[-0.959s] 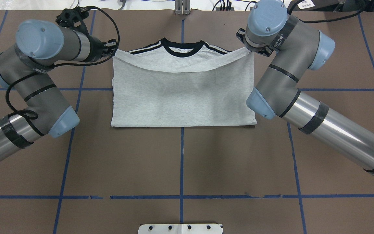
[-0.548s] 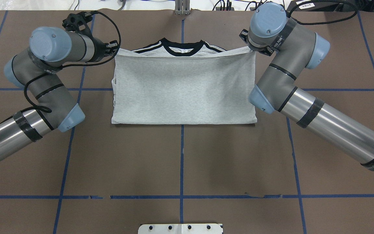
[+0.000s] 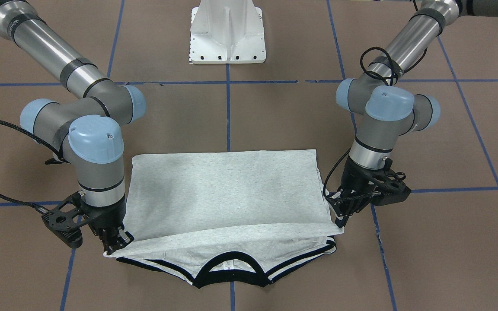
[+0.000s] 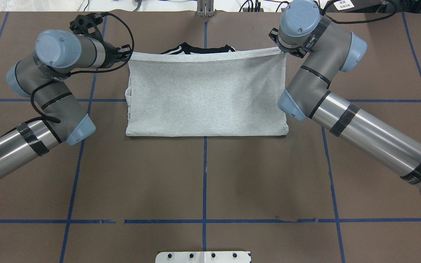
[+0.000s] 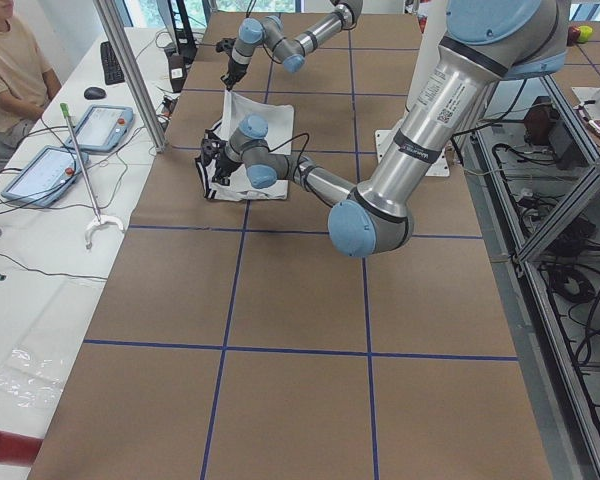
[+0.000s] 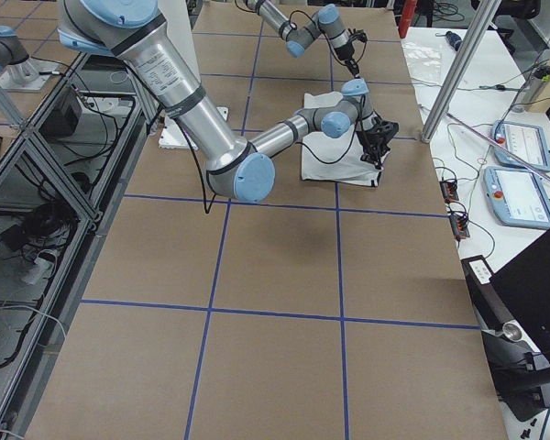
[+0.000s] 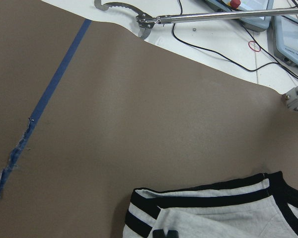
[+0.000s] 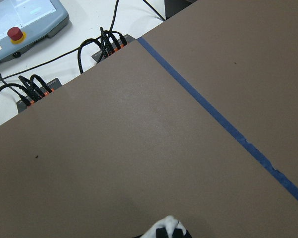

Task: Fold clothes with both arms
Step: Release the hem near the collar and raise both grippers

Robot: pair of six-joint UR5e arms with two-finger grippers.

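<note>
The light heather-grey, black-collared T-shirt (image 4: 207, 95) is pinched at its folded layer's 12 o'clock corners by the black two-finger left gripper (image 4: 126, 55) and right gripper (image 3: 114, 247) (both wrists pointing down).

light: bright, even | shadows: soft, faint | glare: streak on right arm (image 4: 375, 140) | focus: sharp

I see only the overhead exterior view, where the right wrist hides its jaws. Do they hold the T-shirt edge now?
Observer: Yes. In the front-facing view the jaws of the right arm are shut on a corner of the T-shirt edge.
Operator: And the collar? I see only a strip of it.
Observer: The black collar lies uncovered beyond the held edge, with the shoulder stripes showing on both sides.
</note>
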